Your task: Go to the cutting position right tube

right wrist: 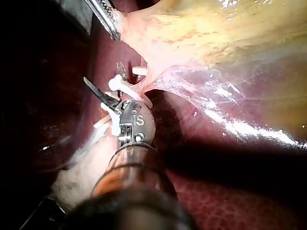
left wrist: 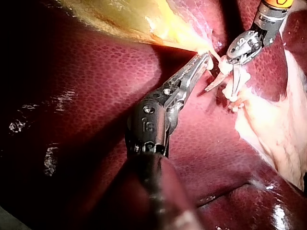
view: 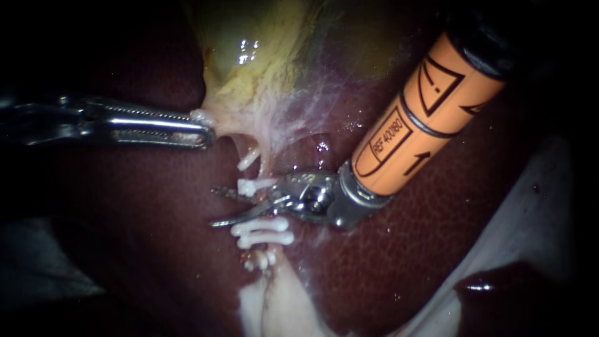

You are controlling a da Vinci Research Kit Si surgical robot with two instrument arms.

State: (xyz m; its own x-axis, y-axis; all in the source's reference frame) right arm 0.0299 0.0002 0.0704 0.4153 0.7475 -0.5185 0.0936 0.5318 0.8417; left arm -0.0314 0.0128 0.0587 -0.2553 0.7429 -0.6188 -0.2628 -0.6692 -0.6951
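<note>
Endoscope view: the left instrument (view: 203, 130) comes in level and its jaws are clamped on the pale edge of the gallbladder (view: 249, 68), pulling it sideways so the strands beneath stand taut. Below that edge sits an upper clip (view: 248, 160), then a middle clip (view: 248, 187), then a lower pair (view: 265, 232) lying close together. The tube (view: 269, 165) runs down from the gallbladder through these clips; I cannot tell for sure that it is the right tube. The right instrument (view: 215, 206) reaches in from the upper right, its two blades spread wide and holding nothing. The upper blade lies just beside the middle clip and the lower blade just above the lower pair, so the gap between them spans the bare stretch of tube. The position looks nearly reached. To do it well, I would keep the blades square across the tube, midway between the middle clip and the lower pair, with the tips clear of the liver (view: 405, 249) and touching no clip, and keep the left pull steady. No container shows in any view.
</note>
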